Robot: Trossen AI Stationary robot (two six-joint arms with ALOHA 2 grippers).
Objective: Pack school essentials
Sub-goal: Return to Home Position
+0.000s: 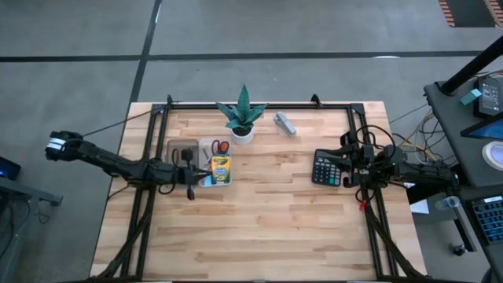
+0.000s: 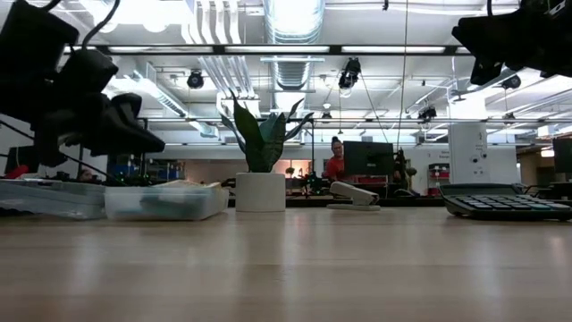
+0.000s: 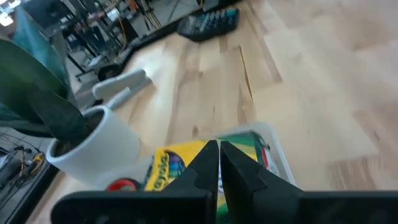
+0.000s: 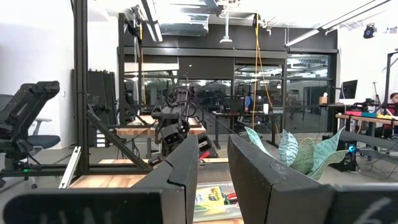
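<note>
A clear tray [image 1: 214, 163] sits left of the table's middle. In it lie the yellow-green crayon box [image 1: 221, 170] [image 3: 180, 163] and the red-handled scissors [image 1: 220, 146] [image 3: 122, 185]. A flat clear lid [image 2: 49, 197] lies to the tray's left. My left gripper [image 1: 198, 169] [image 3: 219, 152] hovers shut above the tray's crayon box [image 2: 165, 201], touching nothing. My right gripper [image 1: 346, 163] [image 4: 213, 165] waits nearly shut, raised above the right edge of the calculator [image 1: 326, 167]. Pencils, pens, eraser and notepad do not show clearly.
A green plant in a white pot [image 1: 242, 122] [image 3: 93, 140] stands just beyond the tray. A grey stapler [image 1: 284, 123] [image 3: 121, 86] lies right of it near the far edge. Bare wood covers the near half of the table [image 1: 259, 236].
</note>
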